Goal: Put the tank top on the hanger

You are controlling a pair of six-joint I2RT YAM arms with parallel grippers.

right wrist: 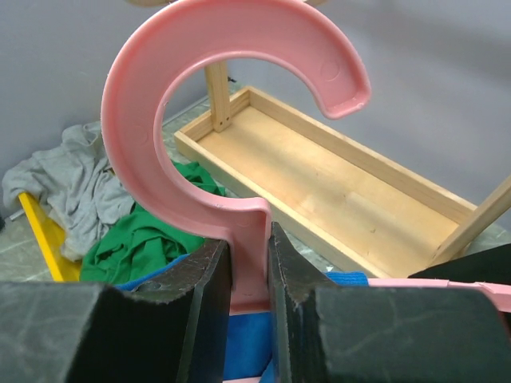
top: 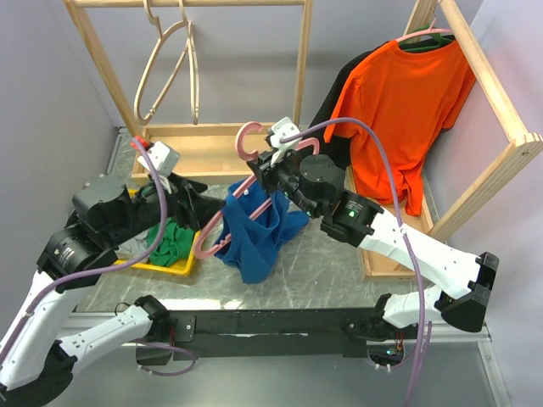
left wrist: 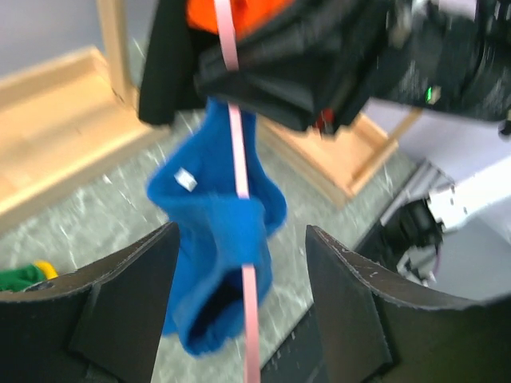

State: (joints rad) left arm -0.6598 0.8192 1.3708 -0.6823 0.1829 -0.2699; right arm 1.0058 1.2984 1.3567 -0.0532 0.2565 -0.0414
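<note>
The pink hanger (top: 248, 141) is held up over the table, its hook (right wrist: 200, 80) uppermost. My right gripper (right wrist: 250, 259) is shut on the hanger's neck, also seen from above (top: 273, 163). The blue tank top (top: 254, 231) hangs bunched from the hanger's left arm. In the left wrist view the tank top (left wrist: 215, 239), with its white label (left wrist: 185, 179), and the thin hanger bar (left wrist: 250, 319) lie between the wide-apart fingers (left wrist: 128, 303) of my left gripper (left wrist: 243, 307). That gripper is open and neither finger touches them. From above, the left gripper (top: 204, 203) is just left of the tank top.
A yellow tray (top: 182, 269) at the left holds a green garment (top: 172, 240) and a grey one (right wrist: 72, 183). Beige wooden hangers (top: 170, 68) hang on the back rack above a wooden base box (right wrist: 335, 183). An orange t-shirt (top: 399, 102) hangs on the right rack.
</note>
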